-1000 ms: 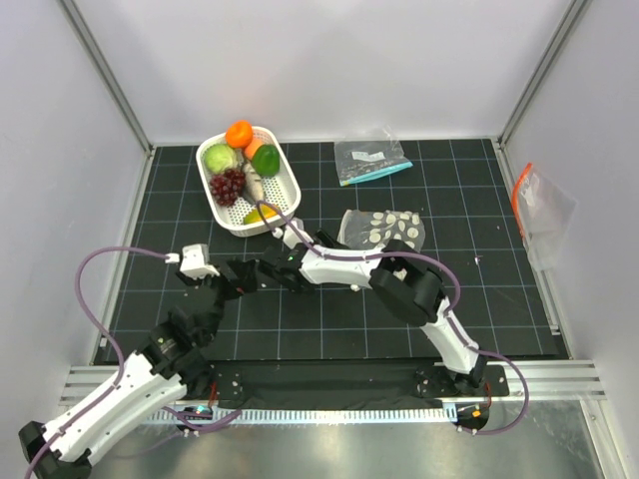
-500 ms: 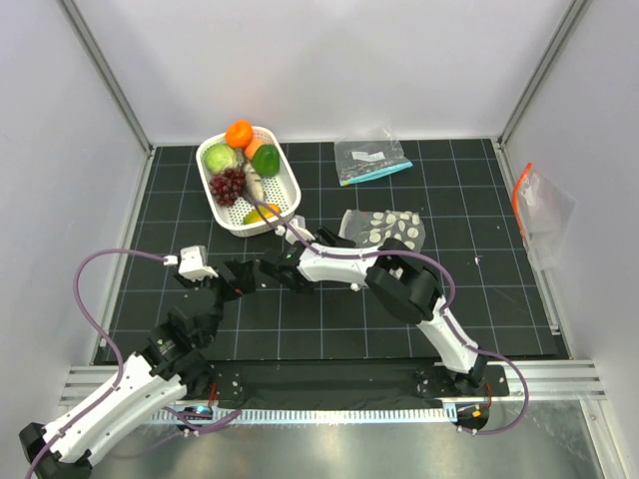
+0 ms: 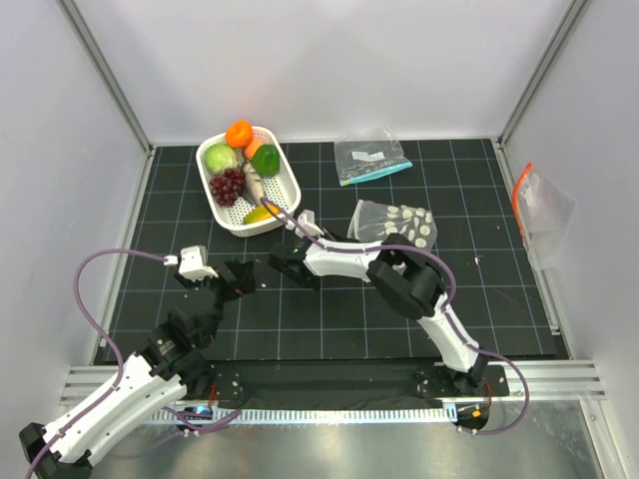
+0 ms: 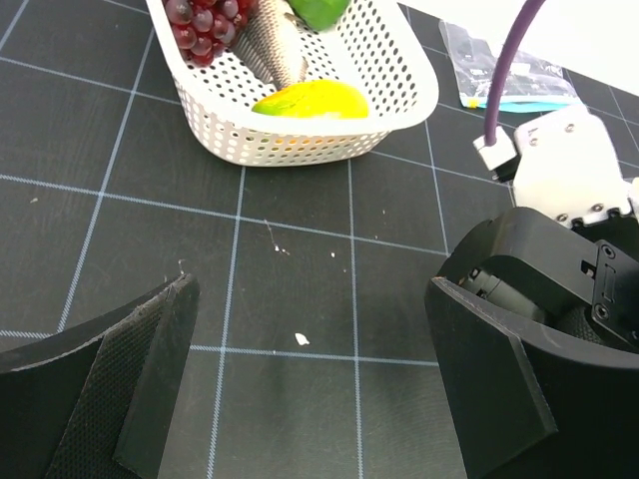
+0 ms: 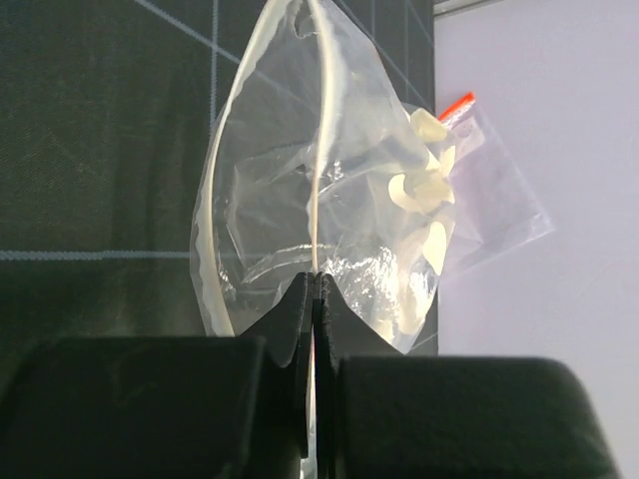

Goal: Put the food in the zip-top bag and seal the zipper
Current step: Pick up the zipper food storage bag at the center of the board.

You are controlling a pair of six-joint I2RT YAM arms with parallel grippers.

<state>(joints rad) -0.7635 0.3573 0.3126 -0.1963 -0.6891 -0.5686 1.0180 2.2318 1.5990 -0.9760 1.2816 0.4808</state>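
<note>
**A:** What has just changed?

**B:** Near left, the left gripper [image 4: 310, 289] hangs spread wide over bare mat [image 4: 290, 399]. The right gripper [image 5: 315, 284] has just snapped shut on the zip-top bag [image 5: 329, 190]. One edge is pinched between its jaws and the rest billows beyond, so loading can probably begin.

**A:** And the food?

**B:** The food [image 3: 240, 165] is at the back, left of centre, in the white basket [image 3: 290, 185], well apart from the bag.

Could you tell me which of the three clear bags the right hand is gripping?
The white-dotted zip-top bag, pinched in the right hand; the teal-strip bag and orange-strip bag are untouched.
</note>
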